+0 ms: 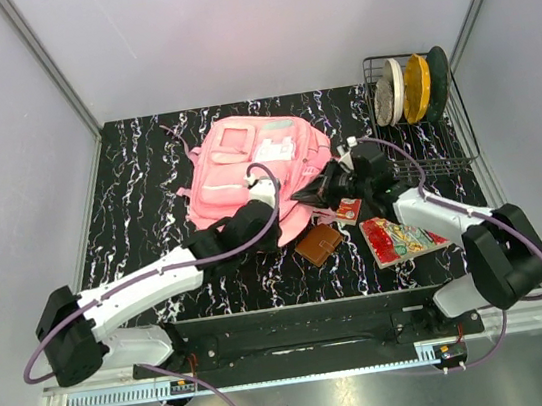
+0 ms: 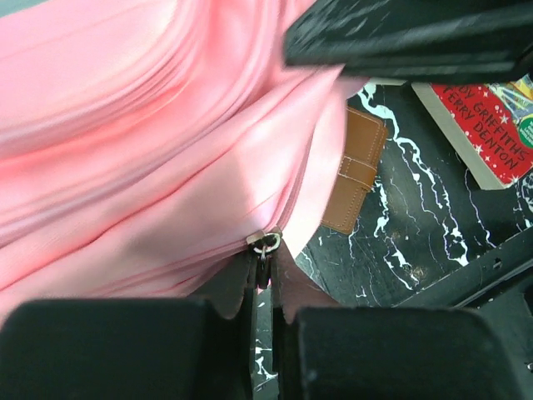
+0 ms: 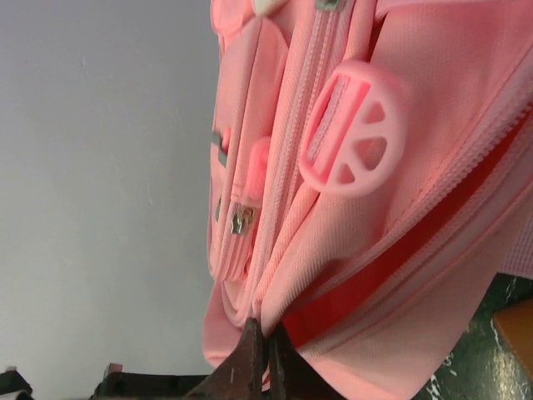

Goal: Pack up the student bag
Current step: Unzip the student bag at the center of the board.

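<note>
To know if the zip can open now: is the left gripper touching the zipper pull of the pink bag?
Touching. The left wrist view shows the left gripper closed on the metal zipper pull of the student bag, with no gap.

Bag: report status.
Left hand shut on zip pull. Right hand shut on bag edge. Wallet, book beside bag, not packed.

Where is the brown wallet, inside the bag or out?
Out: the brown wallet lies on the table beside the student bag, not inside it.
</note>
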`<act>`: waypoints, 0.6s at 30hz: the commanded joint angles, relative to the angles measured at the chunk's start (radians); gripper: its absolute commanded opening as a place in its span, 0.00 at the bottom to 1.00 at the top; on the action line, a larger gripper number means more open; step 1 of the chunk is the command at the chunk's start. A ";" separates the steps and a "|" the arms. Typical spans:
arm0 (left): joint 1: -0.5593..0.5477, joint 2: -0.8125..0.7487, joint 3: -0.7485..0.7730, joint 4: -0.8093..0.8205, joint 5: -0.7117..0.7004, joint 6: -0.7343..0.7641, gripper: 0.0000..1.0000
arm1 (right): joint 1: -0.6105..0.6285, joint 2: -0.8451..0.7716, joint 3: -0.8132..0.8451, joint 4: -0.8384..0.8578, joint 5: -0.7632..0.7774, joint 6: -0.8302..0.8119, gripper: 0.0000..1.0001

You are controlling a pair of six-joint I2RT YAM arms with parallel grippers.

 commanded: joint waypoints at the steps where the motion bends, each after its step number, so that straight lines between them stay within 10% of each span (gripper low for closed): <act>1: 0.009 -0.160 -0.076 -0.080 -0.137 -0.023 0.00 | -0.144 -0.011 0.104 -0.049 -0.005 -0.119 0.00; 12: 0.099 -0.342 -0.197 -0.196 -0.151 -0.078 0.00 | -0.196 0.055 0.231 -0.183 -0.026 -0.282 0.00; 18: 0.099 -0.285 -0.164 -0.006 0.109 0.038 0.00 | -0.178 0.017 0.250 -0.169 -0.089 -0.290 0.00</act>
